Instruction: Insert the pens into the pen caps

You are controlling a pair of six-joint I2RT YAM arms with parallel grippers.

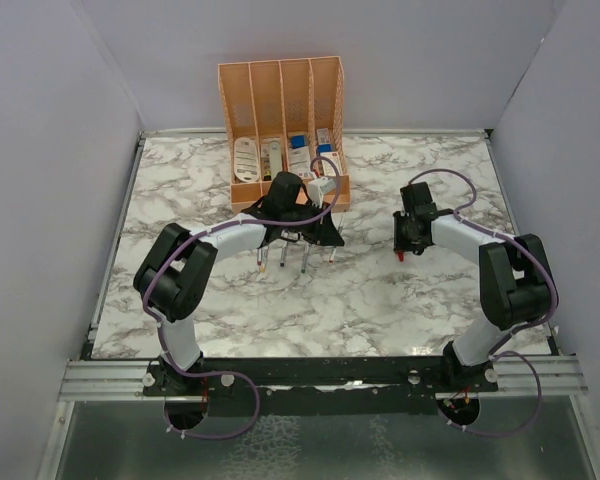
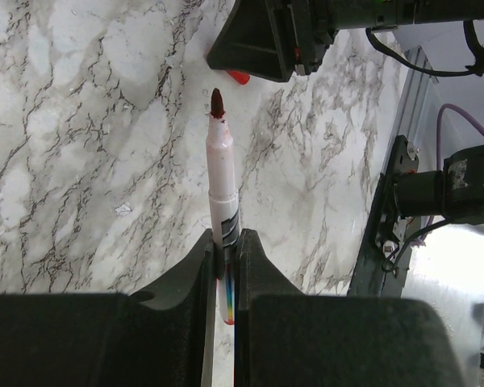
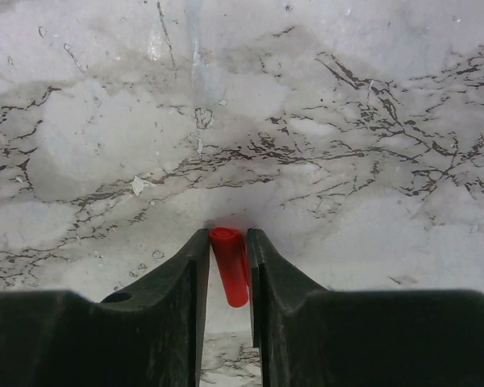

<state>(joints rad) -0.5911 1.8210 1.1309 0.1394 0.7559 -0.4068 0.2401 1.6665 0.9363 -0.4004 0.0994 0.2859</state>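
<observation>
Now treat red-tipped pen, pinched at rear barrel in closed left gripper above table, as light, stiff, slick. Treat red cap, between fingers of part-open right gripper, likewise; grip sides, leaving mouth clear.

Red-tipped white pen; stubby red cap.

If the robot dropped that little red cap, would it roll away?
Probably. The red cap looks round and smooth, so it could roll on the flat marble table. It looks tiny, likely light. The right gripper has not pinched it yet, so its stiffness is unclear.
</observation>
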